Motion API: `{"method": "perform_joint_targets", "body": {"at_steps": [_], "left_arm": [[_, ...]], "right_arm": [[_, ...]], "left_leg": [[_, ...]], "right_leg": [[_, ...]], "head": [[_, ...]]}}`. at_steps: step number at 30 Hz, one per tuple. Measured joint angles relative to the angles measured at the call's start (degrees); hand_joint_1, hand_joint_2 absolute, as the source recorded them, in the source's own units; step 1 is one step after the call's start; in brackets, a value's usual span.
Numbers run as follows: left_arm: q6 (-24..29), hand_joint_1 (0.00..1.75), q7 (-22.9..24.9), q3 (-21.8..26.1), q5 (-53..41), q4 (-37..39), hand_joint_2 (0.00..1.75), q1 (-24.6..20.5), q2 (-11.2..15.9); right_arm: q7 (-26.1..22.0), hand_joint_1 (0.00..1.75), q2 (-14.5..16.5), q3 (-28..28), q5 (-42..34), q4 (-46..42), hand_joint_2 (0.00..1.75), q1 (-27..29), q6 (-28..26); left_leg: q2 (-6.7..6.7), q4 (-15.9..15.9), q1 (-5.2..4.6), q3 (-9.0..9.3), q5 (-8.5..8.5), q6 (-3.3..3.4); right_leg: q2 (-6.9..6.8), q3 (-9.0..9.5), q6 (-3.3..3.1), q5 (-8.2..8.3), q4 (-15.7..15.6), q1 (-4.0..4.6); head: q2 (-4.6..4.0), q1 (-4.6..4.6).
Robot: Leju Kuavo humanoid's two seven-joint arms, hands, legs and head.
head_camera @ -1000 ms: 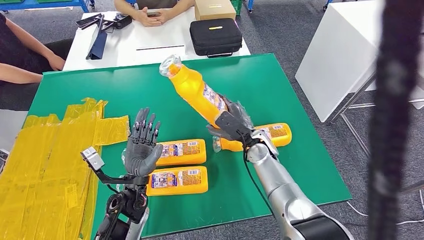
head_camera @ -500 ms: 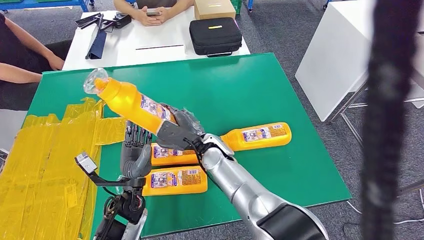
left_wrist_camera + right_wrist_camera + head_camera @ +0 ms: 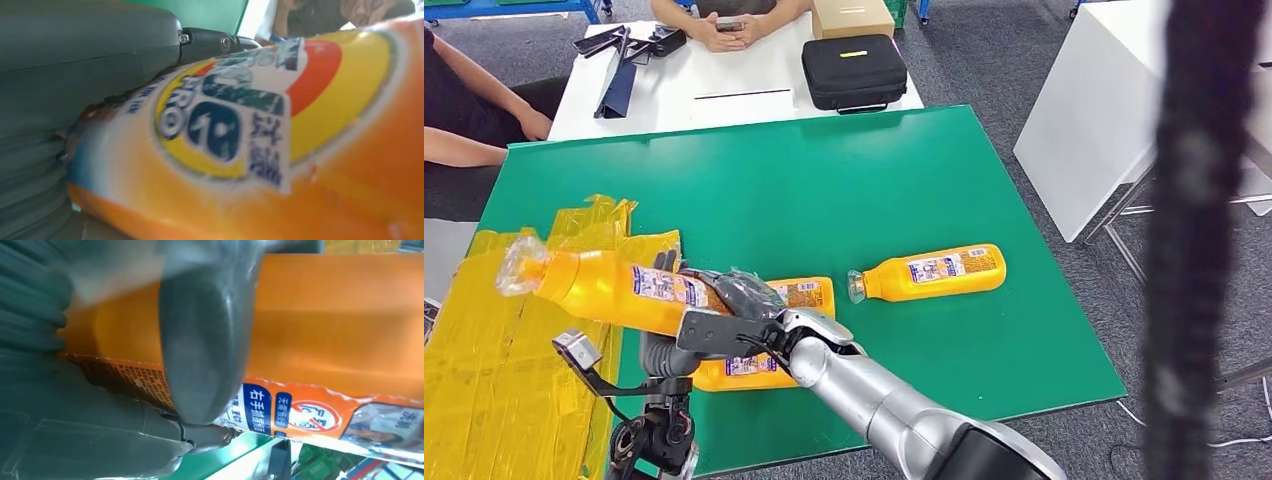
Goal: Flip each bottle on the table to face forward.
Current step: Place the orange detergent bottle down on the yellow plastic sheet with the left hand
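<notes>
My right hand [image 3: 736, 312] grips an orange bottle [image 3: 609, 286] by its lower body and holds it nearly level above the table's left front, with its clear cap [image 3: 519, 265] pointing left. The bottle lies across my left hand [image 3: 664, 345], whose fingertips [image 3: 664, 262] stand up behind it. Up close, the bottle's label [image 3: 225, 115] fills the left wrist view, and my right thumb [image 3: 205, 335] presses on the bottle [image 3: 340, 320]. Another bottle [image 3: 936, 272] lies on the green table [image 3: 824, 180], cap to the left. Two more bottles [image 3: 806, 293] [image 3: 742, 370] lie partly hidden under my right arm.
Crumpled yellow plastic sheeting [image 3: 484, 360] covers the table's left side. Behind stands a white table [image 3: 724, 80] with a black case [image 3: 854, 70] and a cardboard box [image 3: 852, 17], where people sit. Another white table [image 3: 1104, 110] is at the right, and a dark blurred strap [image 3: 1199, 240] hangs close.
My right arm has swung the bottle from the middle of the table far to the left and tipped it nearly level, bringing it down against my left hand.
</notes>
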Motion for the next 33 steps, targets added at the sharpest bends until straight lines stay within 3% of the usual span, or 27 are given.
{"method": "perform_joint_targets", "body": {"at_steps": [13, 29, 33], "left_arm": [[0.4, 0.0, -0.4, 1.0, 0.2, -1.5, 1.75, 3.1, 0.4], [-1.1, 0.0, -0.2, 1.4, 6.3, -4.3, 1.75, 5.7, 1.2], [-1.2, 0.19, -0.2, 1.6, 6.4, -4.9, 1.75, 5.7, 1.3]], "right_arm": [[0.1, 1.75, -0.1, 3.7, 2.5, 0.7, 1.75, 0.3, 0.5], [0.8, 1.75, -2.7, 3.2, 6.8, 0.7, 1.75, 3.7, 1.0], [0.8, 1.75, -2.8, 2.6, 7.2, 0.4, 1.75, 4.0, 1.0]], "left_leg": [[0.01, 0.0, 0.0, -0.01, 0.0, -0.01], [0.03, 0.0, -0.02, 0.05, -0.01, -0.01], [0.03, 0.0, -0.02, 0.08, 0.0, -0.01]], "right_leg": [[0.0, -0.05, 0.0, 0.0, 0.0, 0.0], [0.02, -0.02, -0.01, 0.0, 0.0, -0.01], [0.02, 0.01, -0.01, 0.0, 0.0, -0.01]], "head": [[0.0, -0.01], [0.0, -0.01], [0.0, -0.02]]}}
